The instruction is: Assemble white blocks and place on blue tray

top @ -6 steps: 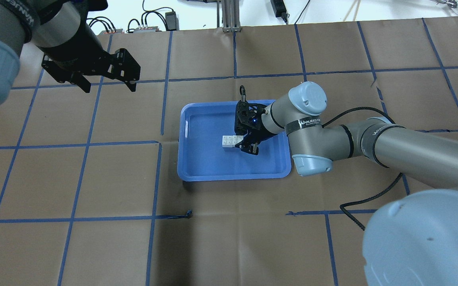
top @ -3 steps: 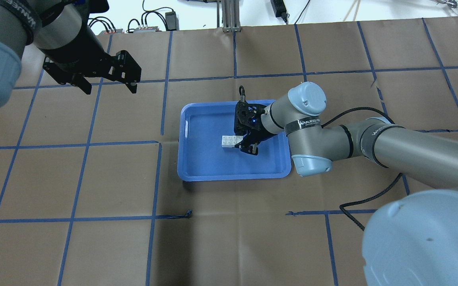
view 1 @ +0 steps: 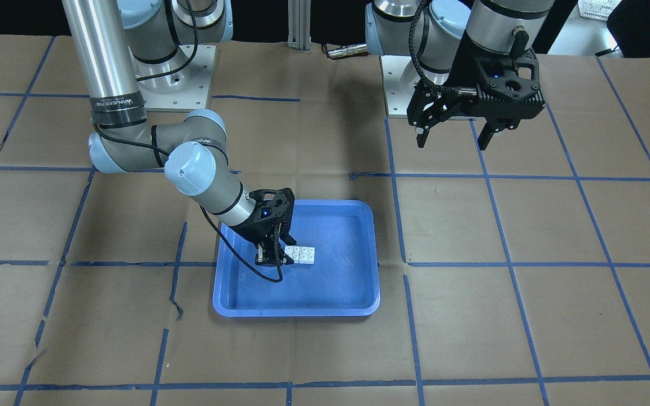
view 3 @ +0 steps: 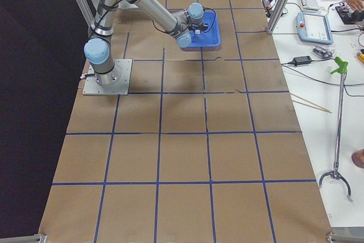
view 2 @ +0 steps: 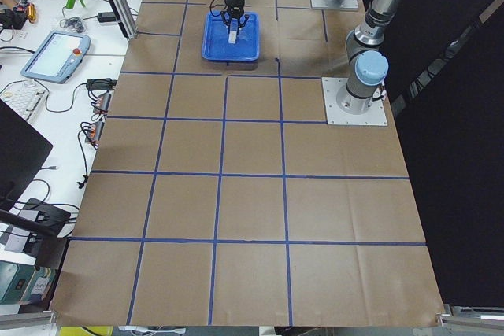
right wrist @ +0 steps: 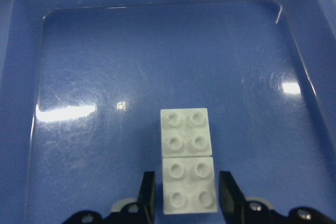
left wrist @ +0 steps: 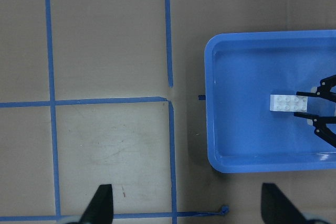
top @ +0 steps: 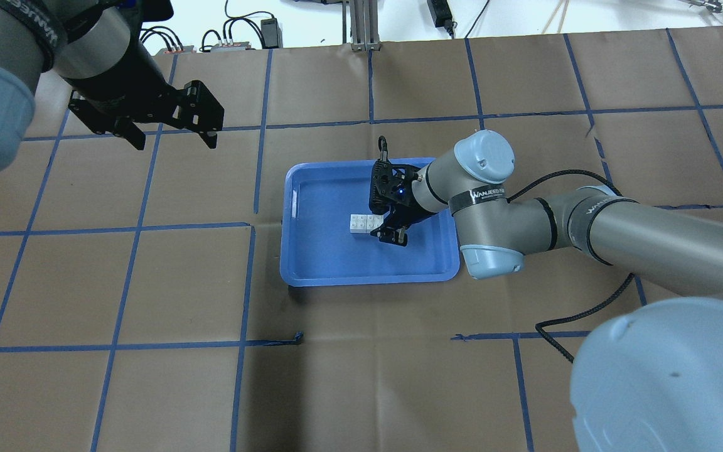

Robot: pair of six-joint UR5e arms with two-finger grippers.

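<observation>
The right gripper [right wrist: 186,195] sits low in the blue tray [right wrist: 94,66], its fingers [right wrist: 148,195] apart, flanking the nearer of the white blocks [right wrist: 186,145] with a slim gap on each side. The two bricks lie touching end to end near the tray's middle. The left gripper [top: 173,138] hangs spread and empty, far left over the table [top: 148,282]. Placing looks done; only the right arm's retreat seems left.

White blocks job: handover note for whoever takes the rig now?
Left gripper: open, empty, hovering over the table, away from the blue tray.
Right gripper: open, low in the tray, fingers flanking the block nearest its camera with slim gaps.
White blocks: on the tray floor, side by side, touching, studs up, not stacked.
To do: probably back the right gripper out; check whether side by side counts as assembled.
</observation>
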